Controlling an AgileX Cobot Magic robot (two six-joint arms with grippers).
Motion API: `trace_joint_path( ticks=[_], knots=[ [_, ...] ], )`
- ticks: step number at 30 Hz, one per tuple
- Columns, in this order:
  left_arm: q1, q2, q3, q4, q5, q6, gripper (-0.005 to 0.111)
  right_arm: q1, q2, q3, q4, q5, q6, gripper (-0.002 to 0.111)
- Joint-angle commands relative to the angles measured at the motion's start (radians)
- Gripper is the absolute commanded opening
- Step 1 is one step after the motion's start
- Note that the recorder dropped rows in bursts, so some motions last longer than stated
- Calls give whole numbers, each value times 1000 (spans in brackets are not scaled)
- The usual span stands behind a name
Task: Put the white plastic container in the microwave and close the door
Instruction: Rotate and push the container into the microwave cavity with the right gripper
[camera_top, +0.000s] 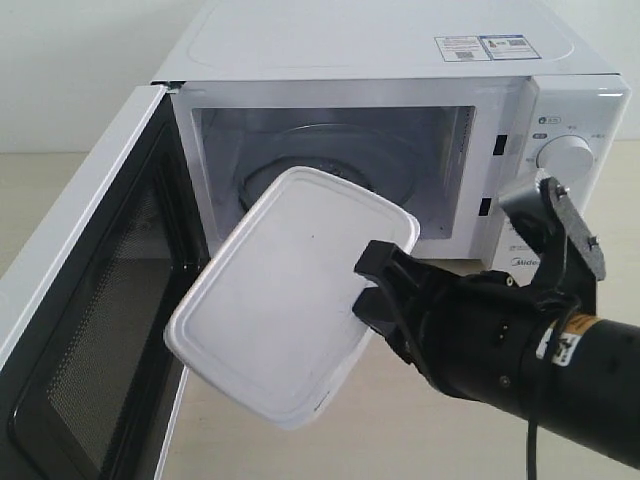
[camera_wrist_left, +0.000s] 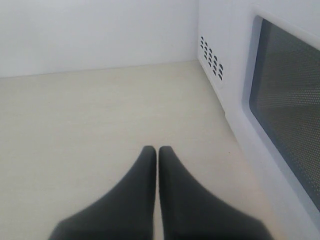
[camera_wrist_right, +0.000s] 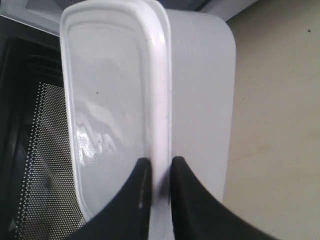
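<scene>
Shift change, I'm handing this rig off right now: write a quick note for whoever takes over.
Left gripper: shut, empty, over the table beside the outer face of the door.
Right gripper: shut on the rim of the white plastic container, which is tilted in the air in front of the microwave opening, not inside.
The door is wide open.
Done: container lifted to the opening.
Left: set it on the turntable, release, close the door.

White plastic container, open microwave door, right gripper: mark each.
translucent white plastic container (camera_top: 285, 290), exterior view, flat lid.
white microwave door (camera_top: 105, 325), exterior view, mesh inner face.
right gripper (camera_wrist_right: 160, 165), right wrist view, between fingertips.
</scene>
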Motion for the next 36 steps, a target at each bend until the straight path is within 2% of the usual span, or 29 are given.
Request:
trace_joint_path(
  ticks=[1, 4, 10, 14, 21, 29, 36],
  knots=[
    [5, -4, 4, -12, -1, -8, 4, 2, 58, -5, -103, -92, 134, 0],
    [5, -4, 4, -12, -1, -8, 4, 2, 105, -2, -106, -151, 173, 0],
    [5, -4, 4, -12, -1, -8, 4, 0, 193, 66, -94, -400, 358, 0],
    [5, -4, 4, -12, -1, -8, 4, 0, 247, 70, -46, -477, 363, 0],
    [5, -4, 4, -12, -1, -8, 4, 0, 292, 66, 34, -548, 365, 0],
    [5, -4, 4, -12, -1, -8, 4, 0, 292, -18, 56, -501, 330, 0],
    [5, -4, 4, -12, -1, -8, 4, 0, 292, -37, 155, -511, 279, 0]
  ],
)
